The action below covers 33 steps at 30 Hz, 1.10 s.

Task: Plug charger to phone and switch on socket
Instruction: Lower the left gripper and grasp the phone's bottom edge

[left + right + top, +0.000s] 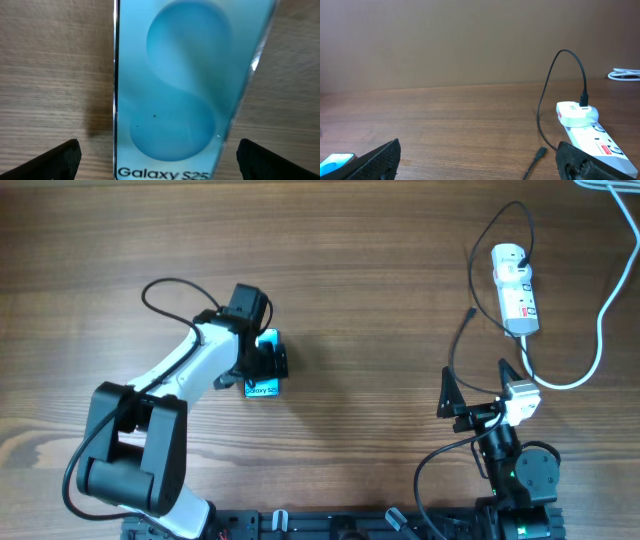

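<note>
The wood-grain table is dark brown, its planks running side to side, and from the right wrist camera a plain brownish wall rises behind its far edge. In the overhead view the phone lies flat toward 9 o'clock of the table's middle, cyan screen up, with its "Galaxy S25" end nearest the robot. The left gripper hangs directly over it. Its wrist camera shows the fingers spread wide on either side of the phone, with bare wood showing between each fingertip and the phone's edge, so it has hold of nothing. The white socket strip sits well apart, out toward 2 o'clock, its grey end nearer the robot. A white-grey cord curls away from that end toward the table's right edge. The black charger is plugged into the strip's far end, arches up and drops back to the table. Its plug tip lies loose on the wood at 9 o'clock of the strip, touching nothing. The right gripper hovers at 6 o'clock of the strip, its jaws gaping and empty.
</note>
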{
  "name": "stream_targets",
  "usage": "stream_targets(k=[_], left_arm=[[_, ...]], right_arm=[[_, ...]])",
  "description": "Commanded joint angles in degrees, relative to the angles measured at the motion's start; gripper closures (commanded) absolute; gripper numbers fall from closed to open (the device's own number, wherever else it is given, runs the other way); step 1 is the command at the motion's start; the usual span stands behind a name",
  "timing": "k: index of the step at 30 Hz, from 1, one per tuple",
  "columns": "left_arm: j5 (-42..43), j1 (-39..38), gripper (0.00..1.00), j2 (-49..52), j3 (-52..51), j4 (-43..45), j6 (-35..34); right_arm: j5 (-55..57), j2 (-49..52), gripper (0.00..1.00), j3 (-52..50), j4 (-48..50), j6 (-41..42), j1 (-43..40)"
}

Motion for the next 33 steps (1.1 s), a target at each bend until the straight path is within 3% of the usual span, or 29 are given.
stream_targets(k=[1,9,21,30,33], left_arm=[[-0.5,-0.2,0.0,0.9,-4.3,2.8,-0.8],[0.5,-0.3,0.0,0.9,-9.8,9.5,-0.3],[0.3,-1.6,0.0,0.9,-10.5,10.4,2.0],[0.3,-1.6,0.0,0.9,-15.0,18.8,2.1],[2.3,-1.6,0.0,0.9,-15.0,19.3,5.4]], right_arm=[[1.0,-0.4,0.0,-0.1,0.2,-1.0,-0.3],[1.0,-0.4,0.0,-0.1,0.2,-1.0,-0.3],[1.0,-0.4,0.0,-0.1,0.2,-1.0,-0.3],[1.0,-0.4,0.0,-0.1,0.2,-1.0,-0.3],[1.0,-0.4,0.0,-0.1,0.2,-1.0,-0.3]])
